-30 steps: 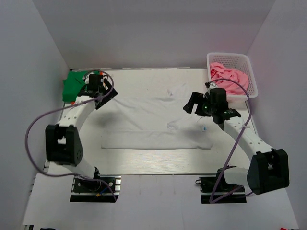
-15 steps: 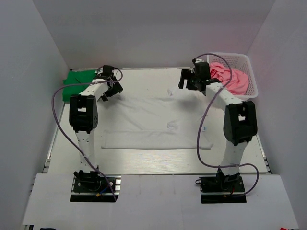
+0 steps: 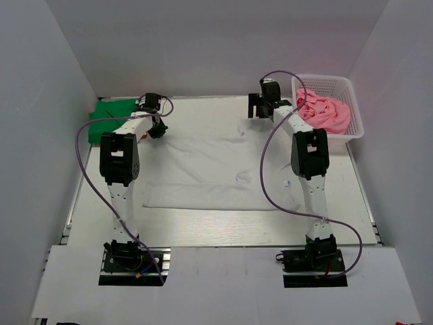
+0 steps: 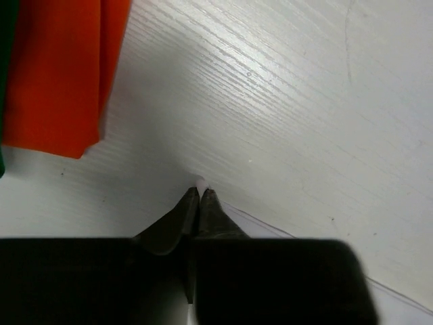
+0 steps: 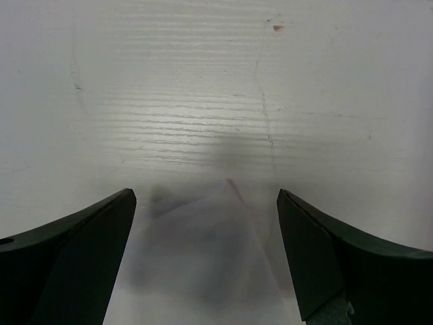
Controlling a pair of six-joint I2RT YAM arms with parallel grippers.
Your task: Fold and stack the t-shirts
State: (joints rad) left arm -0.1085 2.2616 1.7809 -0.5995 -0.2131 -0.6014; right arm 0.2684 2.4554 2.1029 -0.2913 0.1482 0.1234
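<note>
A white t-shirt (image 3: 216,169) lies spread flat across the middle of the table. My left gripper (image 3: 156,128) is at its far left corner. In the left wrist view that gripper (image 4: 200,193) is shut, with a tip of white cloth (image 4: 201,181) pinched between the fingertips. My right gripper (image 3: 260,110) hovers over the shirt's far right corner. Its jaws (image 5: 206,196) stand wide open, and a point of white cloth (image 5: 216,244) lies between them, untouched. A green t-shirt (image 3: 108,115) sits at the back left with an orange one (image 4: 57,74) peeking out from under it. A pink t-shirt (image 3: 326,112) is bunched in the basket.
The white lattice basket (image 3: 323,79) stands at the back right corner, close to my right gripper. Grey walls enclose the table (image 3: 203,230) on three sides. Both arms reach far forward, and their purple cables loop over the shirt's sides.
Both arms have stretched out to the far side of the table. The left gripper has come down on the shirt's far left corner and shut on it. The right one stays open.
</note>
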